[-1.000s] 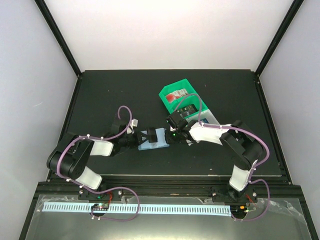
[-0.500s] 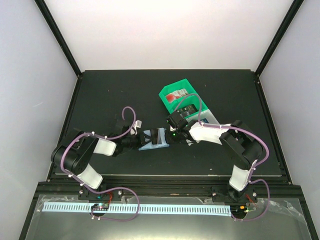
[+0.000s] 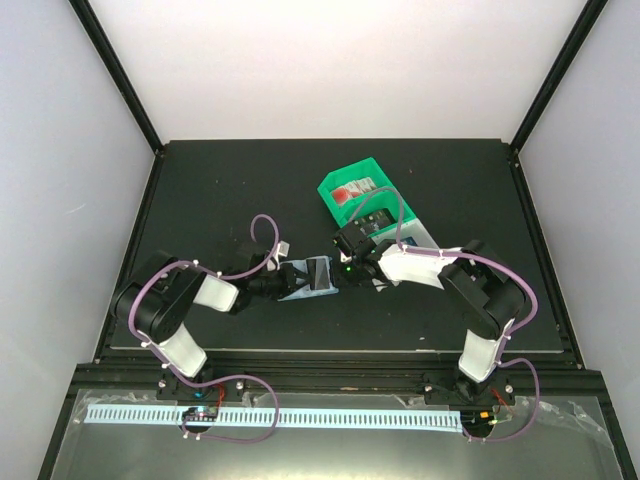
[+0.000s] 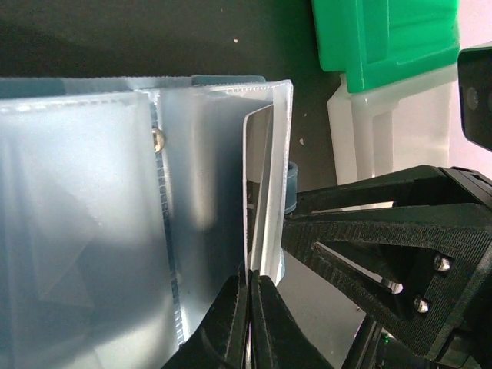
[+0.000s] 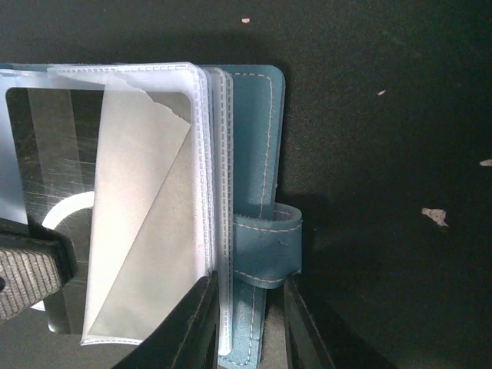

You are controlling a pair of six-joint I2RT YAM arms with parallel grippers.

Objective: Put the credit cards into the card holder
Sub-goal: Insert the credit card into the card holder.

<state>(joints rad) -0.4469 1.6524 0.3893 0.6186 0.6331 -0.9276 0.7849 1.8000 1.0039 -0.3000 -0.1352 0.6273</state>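
Inside shut left claw [image 4: 250, 307], a credit card [image 4: 257, 192] (edge-on); card holder [image 5: 250, 138] gripped within right claw [image 5: 250, 330].

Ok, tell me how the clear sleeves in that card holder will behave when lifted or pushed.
Likely floppy: the clear sleeves curl and fan apart off the card holder, so they should bend rather than lever. Probably slippery too, since they look glossy and reflective. Next to the left gripper, one stands up thin, so it seems light.
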